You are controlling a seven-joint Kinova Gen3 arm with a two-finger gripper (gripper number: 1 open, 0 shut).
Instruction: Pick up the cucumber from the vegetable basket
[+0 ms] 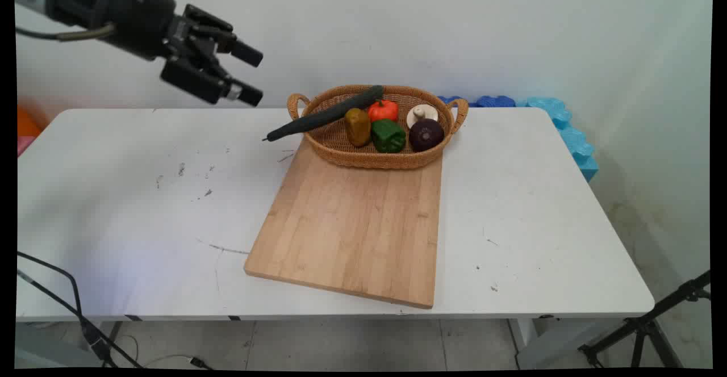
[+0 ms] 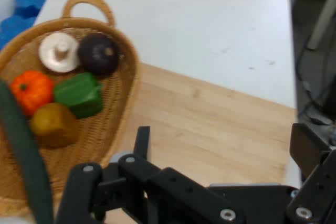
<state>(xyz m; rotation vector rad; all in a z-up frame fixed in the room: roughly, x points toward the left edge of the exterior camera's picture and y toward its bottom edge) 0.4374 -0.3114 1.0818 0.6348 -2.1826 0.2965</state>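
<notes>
Gaping empty hand above table

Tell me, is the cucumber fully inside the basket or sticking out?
Sticking out: the cucumber lies across the basket rim, its thin end over the table.

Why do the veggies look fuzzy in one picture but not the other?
Hand view: the woven wicker basket and its vegetables look soft and out of focus, the long dark green cucumber most. Main view: the same basket is sharper, with soft even light and faint shadows.
</notes>
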